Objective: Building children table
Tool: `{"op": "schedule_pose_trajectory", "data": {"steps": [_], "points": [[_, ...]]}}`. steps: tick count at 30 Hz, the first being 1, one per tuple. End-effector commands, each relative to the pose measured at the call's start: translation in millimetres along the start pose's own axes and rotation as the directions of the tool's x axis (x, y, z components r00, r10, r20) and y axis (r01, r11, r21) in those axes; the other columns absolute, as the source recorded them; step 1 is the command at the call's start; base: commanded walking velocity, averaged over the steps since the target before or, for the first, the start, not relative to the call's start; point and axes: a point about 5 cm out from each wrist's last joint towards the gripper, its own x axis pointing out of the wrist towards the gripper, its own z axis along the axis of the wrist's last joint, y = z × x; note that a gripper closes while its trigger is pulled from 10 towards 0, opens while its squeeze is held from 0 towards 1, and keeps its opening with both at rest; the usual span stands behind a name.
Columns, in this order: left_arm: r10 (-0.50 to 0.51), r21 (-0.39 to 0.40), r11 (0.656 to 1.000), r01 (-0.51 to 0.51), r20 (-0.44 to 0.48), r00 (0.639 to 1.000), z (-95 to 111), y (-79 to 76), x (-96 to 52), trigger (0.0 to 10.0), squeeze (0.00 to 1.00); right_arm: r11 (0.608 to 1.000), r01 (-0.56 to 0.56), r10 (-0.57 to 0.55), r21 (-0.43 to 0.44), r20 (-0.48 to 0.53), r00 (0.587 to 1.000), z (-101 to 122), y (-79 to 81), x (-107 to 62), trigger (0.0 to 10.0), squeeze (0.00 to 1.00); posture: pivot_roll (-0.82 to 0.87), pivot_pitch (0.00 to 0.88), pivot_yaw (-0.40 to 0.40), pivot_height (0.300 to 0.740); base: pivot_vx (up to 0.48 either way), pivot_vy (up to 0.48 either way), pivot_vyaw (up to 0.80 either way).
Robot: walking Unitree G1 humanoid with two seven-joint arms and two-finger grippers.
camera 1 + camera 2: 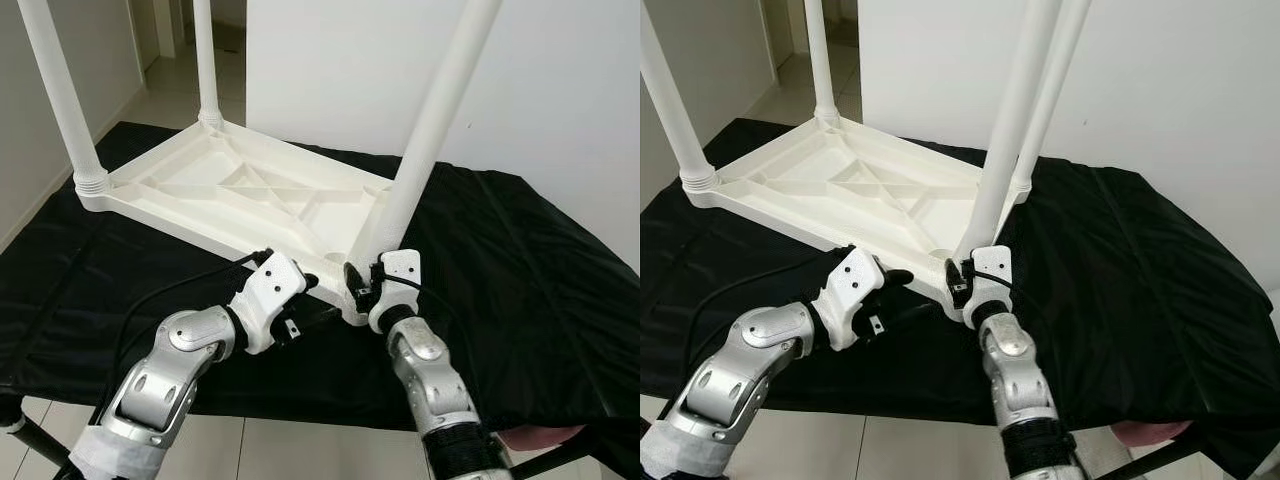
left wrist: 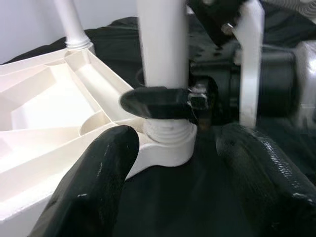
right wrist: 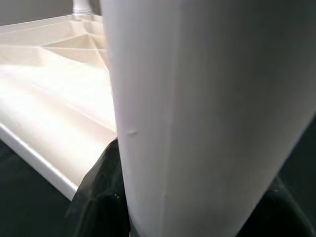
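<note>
A white plastic children's table (image 1: 240,190) lies upside down on a black cloth. Its white legs point upward: one at the far left corner (image 1: 60,95), one at the back (image 1: 205,60), and a near one (image 1: 430,130) leaning a little to the right. My right gripper (image 1: 362,285) is shut on the near leg just above its threaded base (image 2: 168,131). In the right wrist view the leg (image 3: 197,98) stands between the black fingers (image 3: 98,197). My left gripper (image 1: 305,300) hovers open beside that same corner, its fingers (image 2: 98,182) apart and holding nothing.
The black cloth (image 1: 520,280) covers a low platform whose front edge lies just under my arms. Pale floor tiles (image 1: 300,450) show below it. A white wall (image 1: 560,80) stands close behind, and a corridor opens at the back left.
</note>
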Motion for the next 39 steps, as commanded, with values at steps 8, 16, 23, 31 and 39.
{"op": "schedule_pose_trajectory", "data": {"steps": [8, 16, 23, 31, 39], "points": [[0.225, -0.025, 0.974, -0.225, -0.004, 0.974, 2.0, 19.3, -2.6, 10.0, 0.00, 0.999, -0.024, 0.024, 0.021, -0.009, 1.000, 1.7, -8.2, -12.8, 10.0, 1.00, 0.00, 0.000, -0.110, 0.740, 0.000, 0.000, 0.00], [0.211, -0.026, 0.977, -0.211, -0.009, 0.977, -0.7, 14.8, -4.1, 10.0, 0.00, 0.995, -0.095, 0.096, -0.029, 0.034, 0.995, 12.9, -23.7, -13.5, 10.0, 1.00, -0.01, 0.000, -0.113, 0.740, 0.000, 0.000, 0.00], [0.192, -0.022, 0.981, -0.192, 0.000, 0.981, 1.6, 11.0, 0.1, 10.0, 0.00, 0.970, -0.222, 0.221, -0.094, -0.024, 0.975, 6.9, -41.8, -15.2, 10.0, 0.89, 0.00, 0.000, -0.113, 0.740, 0.000, 0.000, 0.00], [0.133, -0.008, 0.991, -0.133, -0.002, 0.991, 2.2, 3.3, -1.1, 10.0, 0.00, 0.901, -0.400, 0.393, -0.169, -0.074, 0.917, 6.9, -51.7, -8.1, 10.0, 0.00, 0.01, 0.000, -0.115, 0.740, 0.000, 0.000, 0.00], [0.130, 0.014, 0.991, -0.130, 0.001, 0.992, 4.6, 4.5, 1.1, 10.0, 0.00, 0.752, -0.628, 0.622, -0.202, -0.100, 0.777, 14.5, -35.4, 13.6, 10.0, 0.00, 0.02, 0.000, -0.112, 0.740, 0.000, 0.000, 0.00]]}}
